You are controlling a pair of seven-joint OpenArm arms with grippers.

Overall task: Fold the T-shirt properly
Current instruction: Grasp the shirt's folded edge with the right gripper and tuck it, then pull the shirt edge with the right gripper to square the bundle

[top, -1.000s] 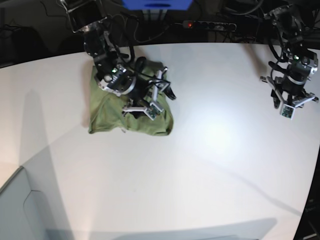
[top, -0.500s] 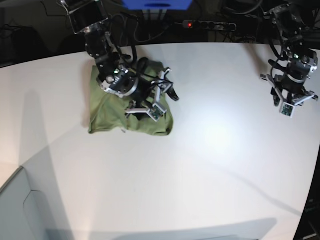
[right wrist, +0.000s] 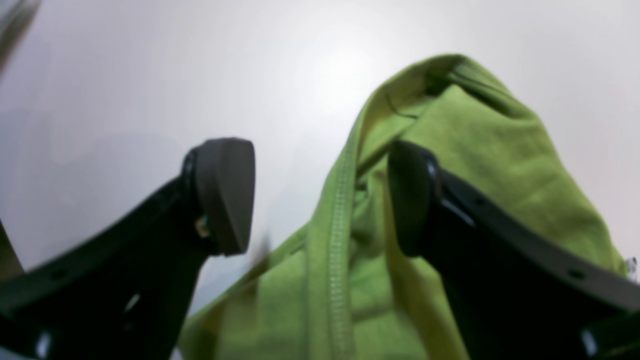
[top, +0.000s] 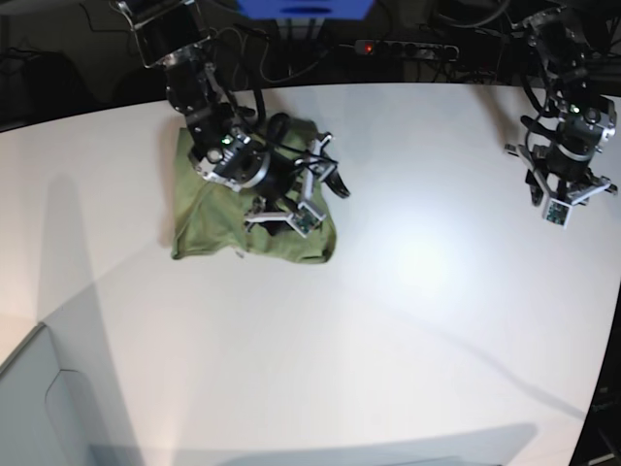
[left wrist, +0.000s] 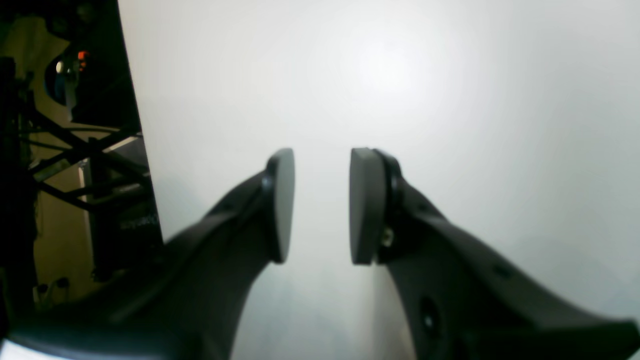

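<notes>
the t-shirt point(top: 218, 214), olive-green and folded into a rough rectangle, lies on the white desk point(top: 408, 320) near its far left corner as the base view shows it. its near edge runs roughly straight; the far part is partly hidden by the arm above it.

the right gripper point(top: 301, 199) sits directly over the right-hand portion of the garment, well above the cloth. in the right wrist view the right gripper point(right wrist: 320, 195) has its jaws standing wide apart. a stretch of green fabric with a stitched hem lies on the desk below, seen between the jaws and behind one finger point(right wrist: 415, 195); the other finger stands clear of the cloth over bare desk. the jaws do not clamp the fabric.

the left gripper point(top: 561, 194) hangs near the far right corner of the desk, well apart from the t-shirt. in the left wrist view the left gripper point(left wrist: 320, 205) shows its two pads partly parted with a narrow gap, nothing between them, only white desk surface point(left wrist: 450, 100) below.
</notes>
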